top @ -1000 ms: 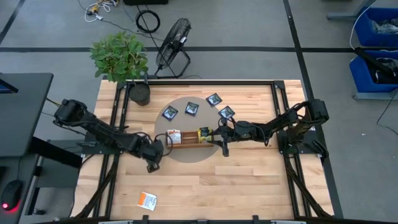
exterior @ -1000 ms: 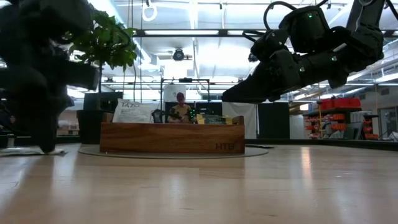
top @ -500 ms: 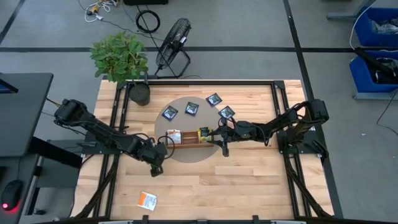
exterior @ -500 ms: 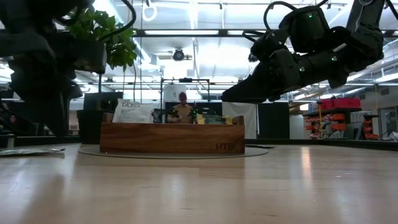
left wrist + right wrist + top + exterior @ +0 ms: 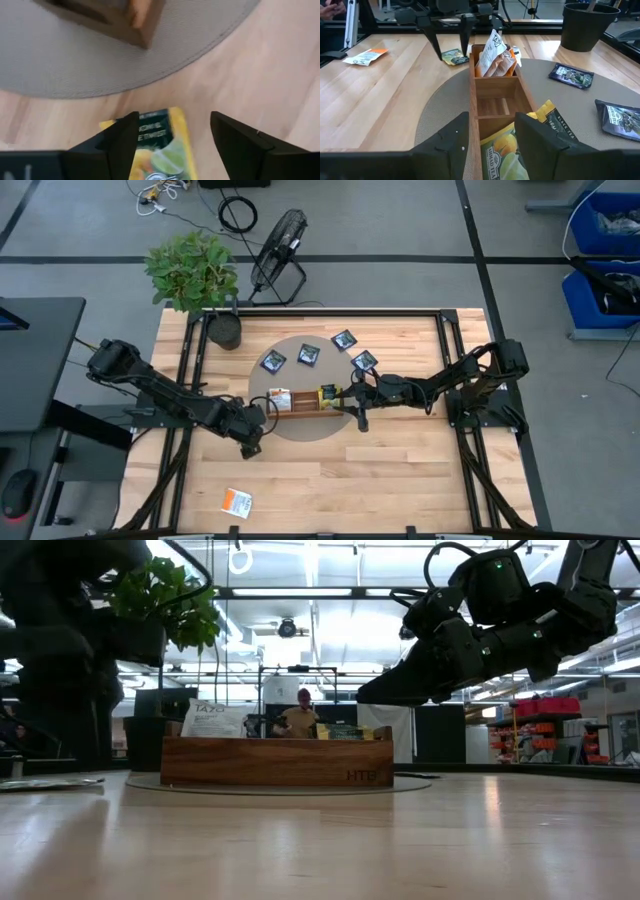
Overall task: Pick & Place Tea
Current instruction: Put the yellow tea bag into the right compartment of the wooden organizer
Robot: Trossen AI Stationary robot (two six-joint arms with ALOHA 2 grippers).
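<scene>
A yellow-green tea sachet [image 5: 155, 145] lies flat on the wood just off the round mat's near-left edge. My left gripper [image 5: 175, 120] stands open over it, one finger on each side; it also shows at the tray's left end [image 5: 250, 445]. The long wooden tray [image 5: 305, 400] holds orange-and-white sachets [image 5: 492, 57] upright in its left end and yellow-green ones [image 5: 505, 150] in its right end. My right gripper [image 5: 491, 119] hovers open above that right end, clear of the tray. Four navy sachets [image 5: 307, 355] lie on the mat behind the tray.
An orange-and-white sachet [image 5: 237, 501] lies alone near the table's front left. The grey mat [image 5: 300, 430] lies under the tray. A potted plant [image 5: 195, 275] stands at the far left corner, and a fan [image 5: 278, 255] on the floor behind. A person [image 5: 303, 718] sits in the room beyond.
My left gripper has opened over the yellow-green sachet and risen a little off the table. The sachet stays flat on the wood.
</scene>
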